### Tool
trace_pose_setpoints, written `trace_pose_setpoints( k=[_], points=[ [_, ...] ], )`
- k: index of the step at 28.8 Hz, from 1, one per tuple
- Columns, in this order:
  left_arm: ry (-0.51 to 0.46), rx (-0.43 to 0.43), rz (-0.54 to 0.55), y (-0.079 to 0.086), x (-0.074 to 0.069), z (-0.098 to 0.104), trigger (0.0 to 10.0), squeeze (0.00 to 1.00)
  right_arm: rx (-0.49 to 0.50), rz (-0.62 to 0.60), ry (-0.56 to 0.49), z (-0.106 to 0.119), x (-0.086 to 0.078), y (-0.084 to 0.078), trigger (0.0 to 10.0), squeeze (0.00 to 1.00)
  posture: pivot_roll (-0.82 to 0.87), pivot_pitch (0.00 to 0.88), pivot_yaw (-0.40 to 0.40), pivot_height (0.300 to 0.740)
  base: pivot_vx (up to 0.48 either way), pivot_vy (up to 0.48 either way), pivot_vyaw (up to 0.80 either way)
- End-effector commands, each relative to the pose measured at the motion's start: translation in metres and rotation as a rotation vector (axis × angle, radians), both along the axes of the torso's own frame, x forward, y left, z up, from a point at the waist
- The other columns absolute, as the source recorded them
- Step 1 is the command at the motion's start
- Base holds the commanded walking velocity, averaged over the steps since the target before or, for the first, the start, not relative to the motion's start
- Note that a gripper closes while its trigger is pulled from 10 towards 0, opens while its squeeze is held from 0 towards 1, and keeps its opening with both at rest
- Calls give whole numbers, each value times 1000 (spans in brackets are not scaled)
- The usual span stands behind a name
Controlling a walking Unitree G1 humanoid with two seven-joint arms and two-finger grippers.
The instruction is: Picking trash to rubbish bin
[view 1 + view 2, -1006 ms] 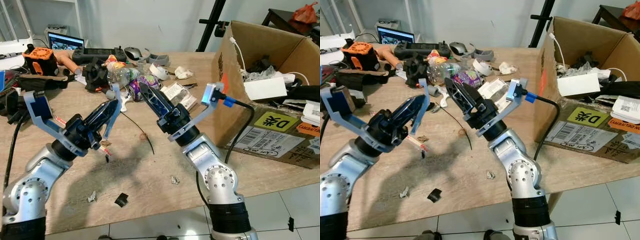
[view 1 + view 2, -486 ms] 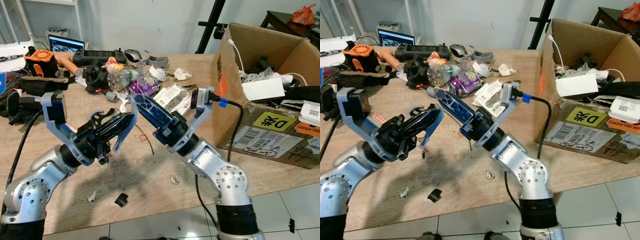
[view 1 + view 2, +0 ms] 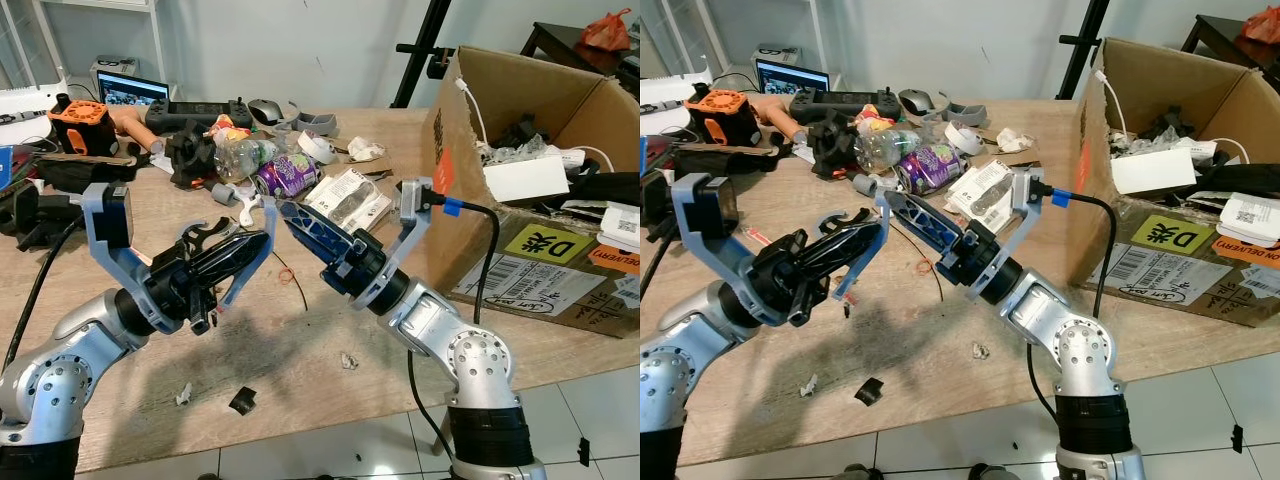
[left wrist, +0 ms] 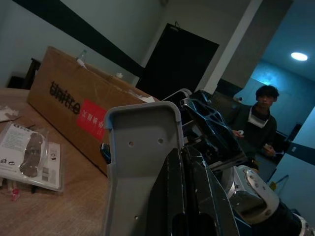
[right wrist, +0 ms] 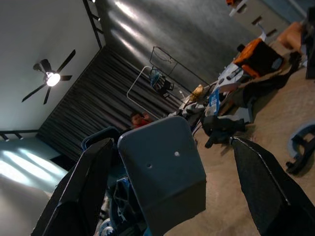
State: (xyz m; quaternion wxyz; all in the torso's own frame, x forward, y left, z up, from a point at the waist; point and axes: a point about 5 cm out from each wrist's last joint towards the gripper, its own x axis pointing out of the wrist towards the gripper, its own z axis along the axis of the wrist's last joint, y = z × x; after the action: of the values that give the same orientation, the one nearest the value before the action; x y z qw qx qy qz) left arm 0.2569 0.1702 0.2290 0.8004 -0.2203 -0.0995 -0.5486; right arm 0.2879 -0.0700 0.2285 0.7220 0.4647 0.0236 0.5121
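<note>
A: The left gripper [image 3: 240, 255], black fingers pressed together on nothing, hovers over the wooden table [image 3: 330, 320]; torn scraps [image 3: 243, 399] lie below.

B: The right gripper [image 3: 300, 222], fingers spread, hangs just beside it. They could collide. The brown cardboard bin box [image 3: 530, 110] sits far right.

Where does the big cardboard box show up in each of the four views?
Left eye view: cardboard box on the table's right end.
Right eye view: same place, right side.
Left wrist view: brown box with a red label, beyond the left gripper.
Right wrist view: no box.
Shared landmark: the packaged item lying beside it.
</note>
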Motion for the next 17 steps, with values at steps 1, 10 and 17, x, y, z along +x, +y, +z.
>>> trace_pose_setpoints(
  k=[1, 10, 17],
  points=[
    [-2, 35, -29, -3, -3, -1, 0, 0, -6, 2, 29, -4, 1, -3, 10000, 0, 56, 130, -71, 740, 0, 0, 0],
    [3, 72, -88, -12, -5, -4, 0, 0, -2, 46, 27, -3, -2, -1, 10000, 0, 59, 146, -73, 740, 0, 0, 0],
    [10, 103, -126, -19, -7, -8, 0, 0, -60, 79, -12, -3, -4, 2, 10000, 0, 57, 136, -73, 740, 0, 0, 0]
  ],
)
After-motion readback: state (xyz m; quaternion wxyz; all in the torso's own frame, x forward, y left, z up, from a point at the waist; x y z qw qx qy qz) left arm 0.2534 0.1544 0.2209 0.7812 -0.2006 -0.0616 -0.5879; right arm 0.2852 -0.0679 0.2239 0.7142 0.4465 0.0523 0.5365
